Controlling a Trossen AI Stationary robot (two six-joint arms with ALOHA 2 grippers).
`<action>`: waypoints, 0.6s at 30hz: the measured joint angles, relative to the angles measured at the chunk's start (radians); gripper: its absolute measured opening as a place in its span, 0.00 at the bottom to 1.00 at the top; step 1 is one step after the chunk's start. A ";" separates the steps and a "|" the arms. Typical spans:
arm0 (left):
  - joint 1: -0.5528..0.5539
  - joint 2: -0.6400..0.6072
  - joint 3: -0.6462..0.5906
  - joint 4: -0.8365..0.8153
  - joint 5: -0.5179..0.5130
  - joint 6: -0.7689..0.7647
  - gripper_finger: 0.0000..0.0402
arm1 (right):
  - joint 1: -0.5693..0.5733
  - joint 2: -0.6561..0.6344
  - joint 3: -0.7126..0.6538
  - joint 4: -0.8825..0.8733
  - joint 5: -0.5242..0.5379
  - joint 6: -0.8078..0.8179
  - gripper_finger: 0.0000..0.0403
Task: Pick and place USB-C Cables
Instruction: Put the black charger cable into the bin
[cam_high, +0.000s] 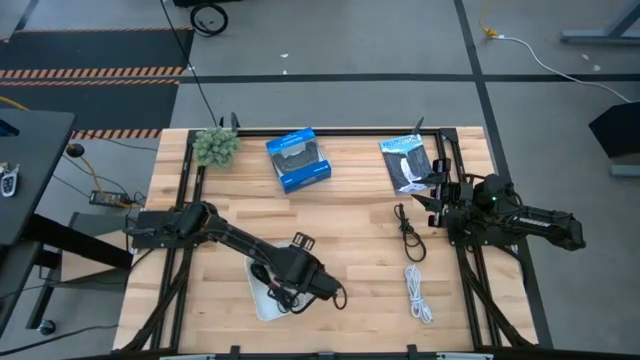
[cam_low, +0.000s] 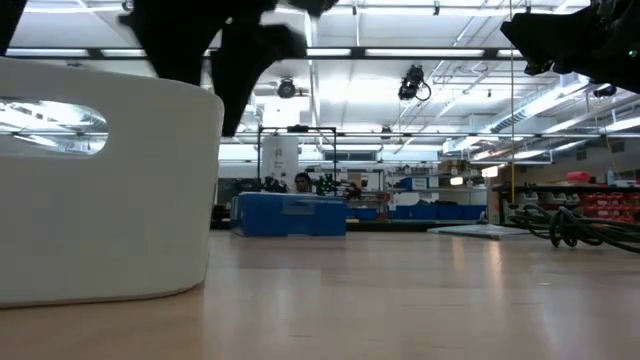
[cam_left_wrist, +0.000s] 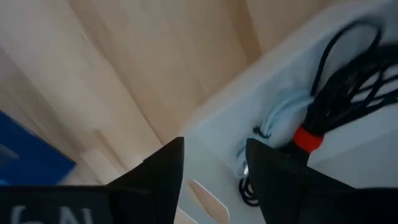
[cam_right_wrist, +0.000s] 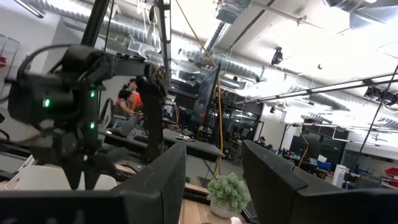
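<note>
My left gripper (cam_high: 300, 268) (cam_left_wrist: 214, 165) is open and hovers just above a white bin (cam_high: 262, 300) (cam_left_wrist: 348, 155) near the table's front edge. In the bin lie a black cable bundle with a red tie (cam_left_wrist: 308, 138) and a pale cable (cam_left_wrist: 280, 118). A black cable bundle (cam_high: 405, 232) (cam_low: 570, 225) and a white one (cam_high: 418, 295) rest flat on the wood, right of centre. My right gripper (cam_high: 432, 196) (cam_right_wrist: 214, 180) is open and waits raised at the right side, beyond the black bundle.
A blue box (cam_high: 298, 160) (cam_low: 288, 215) and a black-and-white packaged item (cam_high: 407, 163) lie toward the far edge. A small plant (cam_high: 215, 147) (cam_right_wrist: 227, 193) stands at the far left corner. Bare wood (cam_high: 350, 225) lies between the bin and the loose cables.
</note>
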 joint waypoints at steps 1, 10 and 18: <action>0.003 -0.001 0.018 0.009 -0.004 0.012 0.44 | 0.000 0.000 0.000 0.000 0.000 0.000 0.40; 0.063 0.001 0.062 0.233 -0.090 0.128 0.39 | 0.000 0.000 0.000 0.000 0.000 0.000 0.40; 0.151 0.009 0.062 0.531 -0.091 0.293 0.39 | 0.000 0.000 0.000 0.000 0.000 0.000 0.40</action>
